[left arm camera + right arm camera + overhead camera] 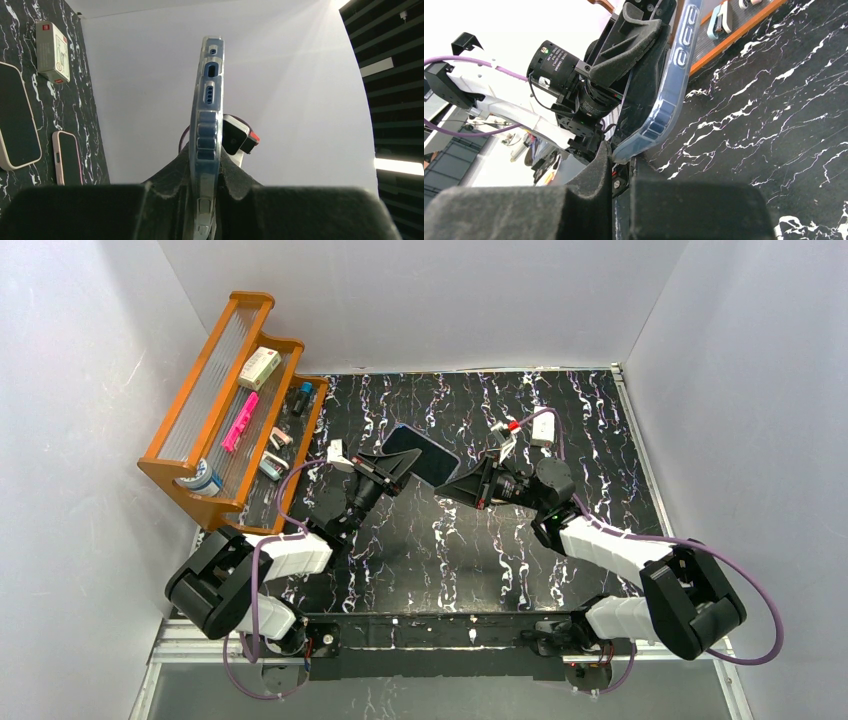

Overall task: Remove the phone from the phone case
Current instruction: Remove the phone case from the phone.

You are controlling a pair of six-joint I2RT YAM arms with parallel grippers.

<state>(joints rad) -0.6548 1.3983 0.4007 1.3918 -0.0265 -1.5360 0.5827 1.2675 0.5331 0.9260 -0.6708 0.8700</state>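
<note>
The phone [420,453] in its clear phone case [209,100] hangs above the bench [600,440]. The left end effector [207,165] is clamped on one side of it, the right end effector [619,165] on a corner. Peeling seems to be in hand; next, the right one must bend the case lip away.

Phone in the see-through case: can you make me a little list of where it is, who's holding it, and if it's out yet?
phone: held up off the table, dark face showing
case: clear, still around the phone
left fingers: shut on one end of the phone
right fingers: shut on its other end
table: black with white veins
shelf: orange wood, far left, small items inside
</note>
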